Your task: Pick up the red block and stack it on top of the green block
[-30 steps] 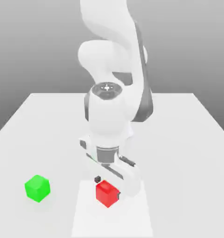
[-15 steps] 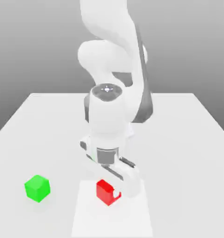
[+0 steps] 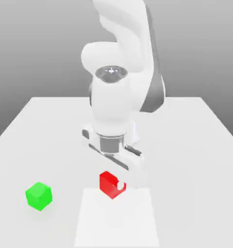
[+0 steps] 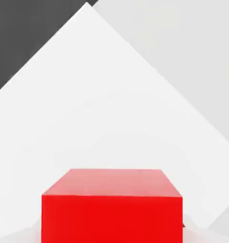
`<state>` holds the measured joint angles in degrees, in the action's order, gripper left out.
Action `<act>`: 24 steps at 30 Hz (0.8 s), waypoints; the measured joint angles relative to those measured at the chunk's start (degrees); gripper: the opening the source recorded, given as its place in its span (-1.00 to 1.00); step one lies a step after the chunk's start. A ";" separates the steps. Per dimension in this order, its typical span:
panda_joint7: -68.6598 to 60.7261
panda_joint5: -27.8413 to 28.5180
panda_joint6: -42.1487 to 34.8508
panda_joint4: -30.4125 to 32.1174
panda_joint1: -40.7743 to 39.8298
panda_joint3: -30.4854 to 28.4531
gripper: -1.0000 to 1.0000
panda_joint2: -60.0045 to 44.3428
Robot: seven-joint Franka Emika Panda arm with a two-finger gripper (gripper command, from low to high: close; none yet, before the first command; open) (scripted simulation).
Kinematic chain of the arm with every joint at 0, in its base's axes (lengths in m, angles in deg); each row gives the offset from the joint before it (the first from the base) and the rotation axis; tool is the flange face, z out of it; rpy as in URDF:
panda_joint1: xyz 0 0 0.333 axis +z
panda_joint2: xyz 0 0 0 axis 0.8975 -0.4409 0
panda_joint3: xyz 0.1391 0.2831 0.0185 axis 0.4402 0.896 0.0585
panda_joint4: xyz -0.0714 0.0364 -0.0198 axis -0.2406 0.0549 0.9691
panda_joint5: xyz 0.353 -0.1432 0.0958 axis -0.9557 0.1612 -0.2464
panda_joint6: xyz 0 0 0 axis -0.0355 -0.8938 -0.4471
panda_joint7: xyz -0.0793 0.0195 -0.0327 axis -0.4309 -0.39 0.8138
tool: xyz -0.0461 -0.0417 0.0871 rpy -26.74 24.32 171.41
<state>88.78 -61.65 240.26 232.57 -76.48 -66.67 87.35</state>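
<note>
Gripping the red block, the end effector has its fingers closed on the cube's opposite faces; in the hand view the red block sits directly beneath the camera. Judged from the exterior view, the cube is clear of the table. The green block rests on the table toward the exterior view's left of the end effector, slightly lower in that view, well apart. The coming transfer therefore runs leftward in the exterior view, ending directly above the green block. Both cubes are equal-sided, so no long axis applies.
</note>
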 joint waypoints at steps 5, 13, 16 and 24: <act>12.18 0.33 -3.00 -2.02 -10.64 -6.49 -1.00 0.92; 28.21 0.43 -4.56 -5.37 -19.76 -10.16 -1.00 -0.49; 28.56 0.61 -1.77 -5.63 -19.88 -10.07 -1.00 -3.43; 28.20 0.07 4.44 -5.62 -19.94 -9.66 1.00 -9.92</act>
<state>116.98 -61.57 244.70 226.96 -96.42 -76.32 77.43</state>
